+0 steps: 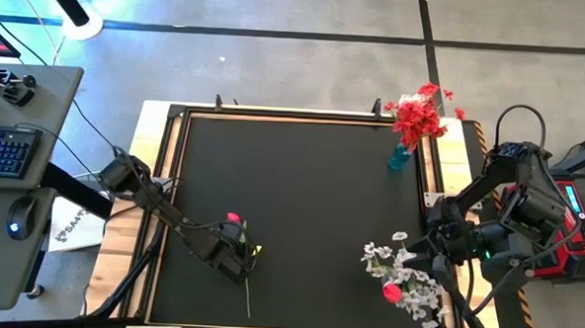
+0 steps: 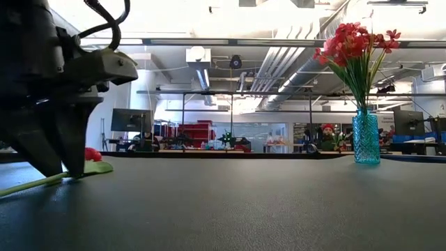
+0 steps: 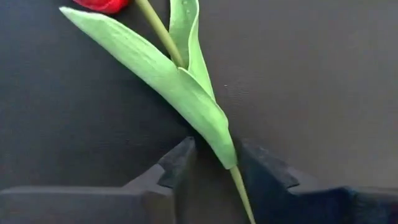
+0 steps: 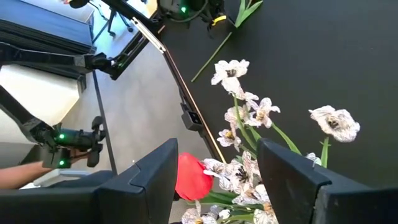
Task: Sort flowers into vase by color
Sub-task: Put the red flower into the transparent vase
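The left gripper [image 1: 237, 258] is sitting low on the black surface [image 1: 310, 214] near its front left part, with its jaws spread apart and standing on either side of the thin green stem of a single red bud [image 1: 234, 219]. In the left wrist view the two dark fingers [image 3: 177, 163] are flanking the stem just below the long green leaf [image 3: 168, 81], and a clear gap is showing only on the left side, so they are not pinching it (the flower is lying flat on the surface, bud pointing away from the gripper). The left arm is reaching in diagonally from the surface's left edge, forearm stretched low and the wrist tipped down. In the low view the gripper [image 2: 59, 150] is touching down right beside the red bud [image 2: 93, 154].

The right gripper [image 1: 437, 251] is hovering at the right edge, above a vase-held bunch of white blossoms [image 1: 406, 283] with one red bud [image 1: 393, 292] sitting among them. Its jaws are spread wide and holding nothing; in the right wrist view the white blossoms [image 4: 249, 124] and the red bud [image 4: 191, 176] are showing between and beyond the two fingers. The right arm is folding in from its base beside the surface, elbow bent.

At the far right corner a teal vase [image 1: 400, 157] is standing upright, holding the red blossom clusters [image 1: 420, 115].
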Available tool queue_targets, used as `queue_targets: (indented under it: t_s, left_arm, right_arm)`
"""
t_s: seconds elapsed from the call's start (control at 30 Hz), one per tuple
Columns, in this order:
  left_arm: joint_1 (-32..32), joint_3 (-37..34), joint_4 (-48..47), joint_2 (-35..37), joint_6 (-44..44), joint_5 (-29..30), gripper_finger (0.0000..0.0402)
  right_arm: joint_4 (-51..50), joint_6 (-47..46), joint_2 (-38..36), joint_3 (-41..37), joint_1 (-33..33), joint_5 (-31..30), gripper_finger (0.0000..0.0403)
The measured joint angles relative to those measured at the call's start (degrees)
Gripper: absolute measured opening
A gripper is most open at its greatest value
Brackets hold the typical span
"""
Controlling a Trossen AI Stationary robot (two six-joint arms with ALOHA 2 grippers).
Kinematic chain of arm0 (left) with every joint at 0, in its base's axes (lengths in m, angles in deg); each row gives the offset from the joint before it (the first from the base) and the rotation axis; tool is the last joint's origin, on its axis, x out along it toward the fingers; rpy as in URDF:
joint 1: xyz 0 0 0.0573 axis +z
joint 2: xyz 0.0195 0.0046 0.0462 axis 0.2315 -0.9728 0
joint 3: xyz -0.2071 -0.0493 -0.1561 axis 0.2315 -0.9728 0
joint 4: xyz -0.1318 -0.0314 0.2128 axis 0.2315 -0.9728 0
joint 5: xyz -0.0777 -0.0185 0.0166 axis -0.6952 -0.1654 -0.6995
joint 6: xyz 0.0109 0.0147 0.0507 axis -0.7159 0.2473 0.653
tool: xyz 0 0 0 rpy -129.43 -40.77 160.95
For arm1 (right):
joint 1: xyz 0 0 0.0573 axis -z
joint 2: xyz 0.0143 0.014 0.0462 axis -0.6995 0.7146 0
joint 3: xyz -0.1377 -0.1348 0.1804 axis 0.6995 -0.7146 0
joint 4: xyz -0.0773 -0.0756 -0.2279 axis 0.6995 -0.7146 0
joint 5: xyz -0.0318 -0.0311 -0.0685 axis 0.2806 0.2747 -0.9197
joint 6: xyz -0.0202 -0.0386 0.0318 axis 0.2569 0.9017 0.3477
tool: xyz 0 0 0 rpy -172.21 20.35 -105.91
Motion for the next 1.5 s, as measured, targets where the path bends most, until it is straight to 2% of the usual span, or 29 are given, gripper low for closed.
queue_targets:
  t_s: [0.23,0.43,0.53,0.63,0.7,0.8,0.93,1.0,1.03,1.1,1.3,1.5]
  left_arm:
    - [0.5,1.8,-3.9,0.4,4.3,0.8,0.0011]
    - [0.8,1.7,-2.1,1.4,4.0,2.6,0.0011]
    - [0.6,1.7,0.9,4.2,5.9,7.4,0.0003]
    - [1.0,1.7,8.0,7.6,16.9,15.7,0.0003]
    - [2.2,1.7,15.4,10.3,29.0,19.9,0.0002]
    - [4.5,1.7,29.9,13.9,49.0,22.0,0.0001]
    - [8.3,1.8,54.9,16.5,75.6,18.8,0.0001]
    - [10.6,2.3,65.7,16.6,85.4,14.3,0.0001]
    - [11.6,3.1,67.9,16.6,88.5,12.5,0.0001]
    - [13.7,6.3,67.4,16.4,92.8,9.3,0.0]
    - [18.2,18.0,57.7,14.0,99.5,3.5,0.0]
    - [20.4,25.0,57.2,10.7,103.4,-2.3,0.0]
  right_arm:
    - [0.0,-0.6,0.0,0.0,0.0,0.0,0.0204]
    - [0.1,-0.6,0.0,0.0,0.0,0.0,0.0204]
    - [0.2,-0.6,0.0,0.0,0.0,-2.7,0.0204]
    - [0.5,-0.9,0.0,0.0,0.0,-10.4,0.0204]
    - [0.8,-0.8,0.0,0.0,0.7,-14.4,0.0204]
    - [1.2,0.3,0.0,0.0,2.6,-16.0,0.0204]
    - [4.4,6.5,0.0,0.0,5.8,-14.5,0.0204]
    - [7.1,10.7,0.0,0.0,7.1,-14.3,0.0204]
    - [8.6,13.0,0.0,0.0,7.7,-14.3,0.0204]
    - [11.7,17.7,0.0,0.0,8.9,-14.2,0.0204]
    - [19.2,30.0,0.1,0.0,13.4,-15.7,0.0204]
    - [23.3,39.6,0.1,0.0,18.3,-17.6,0.0204]
